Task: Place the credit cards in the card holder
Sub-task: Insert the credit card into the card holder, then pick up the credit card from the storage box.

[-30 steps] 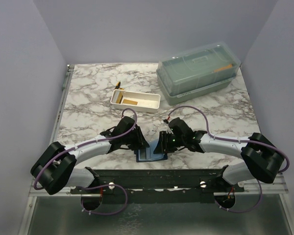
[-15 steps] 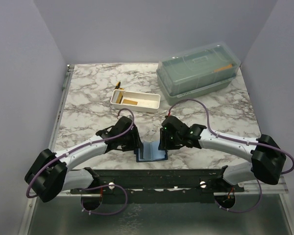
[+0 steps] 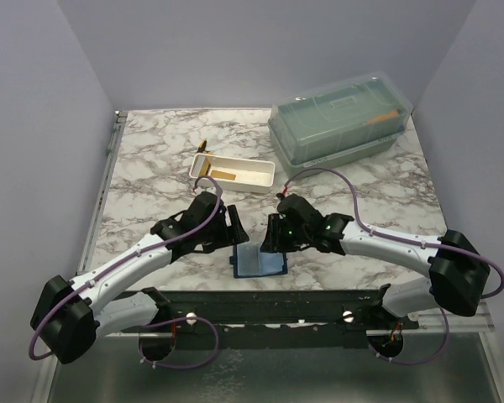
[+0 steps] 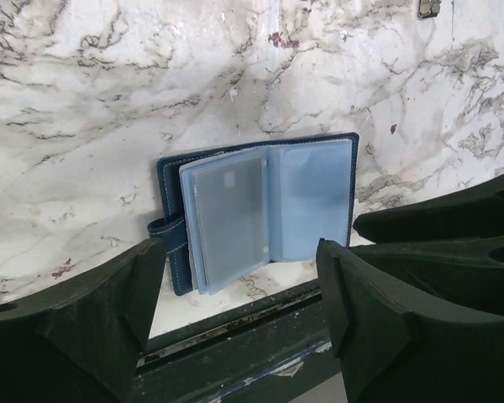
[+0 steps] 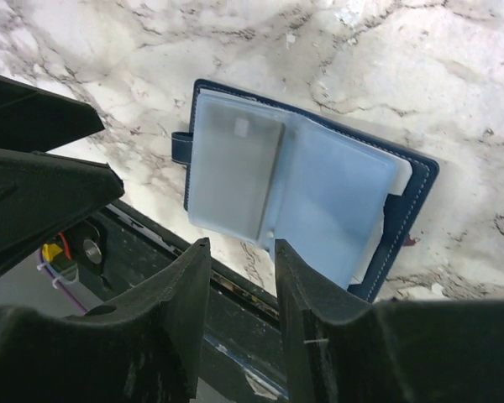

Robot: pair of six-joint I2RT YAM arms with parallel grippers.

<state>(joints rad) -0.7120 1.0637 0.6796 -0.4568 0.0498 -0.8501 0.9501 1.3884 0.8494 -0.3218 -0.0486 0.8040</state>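
One holder (image 3: pixel 259 262) (image 4: pixel 269 210) (image 5: pixel 302 185): lying open on the table (image 3: pixel 151 185), on the near side of the tray (image 3: pixel 252 175) and a little to its right, right at the table's near rim; held by neither gripper.
Holder build: navy cover underneath, translucent grey-blue sleeves on top, strap tab sticking out of one side edge.
Sleeves: one bundle of leaves raised a little off the cover in both wrist views, the other side lying flat.
Left gripper (image 3: pixel 232 228) (image 4: pixel 239 252): fingers spread wide, clamped on nothing; between tray and holder, off the tray's near-left, raised above the holder.
Right gripper (image 3: pixel 273 235) (image 5: pixel 239 248): fingers only a narrow gap apart, nothing in that gap; between tray and holder, off the tray's near-right corner, also above the holder.
Card (image 3: pixel 224 175): orange-tan, flat inside the tray toward its left half; untouched.
Second tan patch: at the tray's left end, too small to tell whether a card.
Tray: long, white, lying across the middle of the marbled table.
Box (image 3: pixel 340 117): translucent green, lidded, behind and right of the tray; an orange strip showing through its right end.
Rail (image 3: pixel 269 302): dark, nearer than the tray, along the table's near edge just past the holder.
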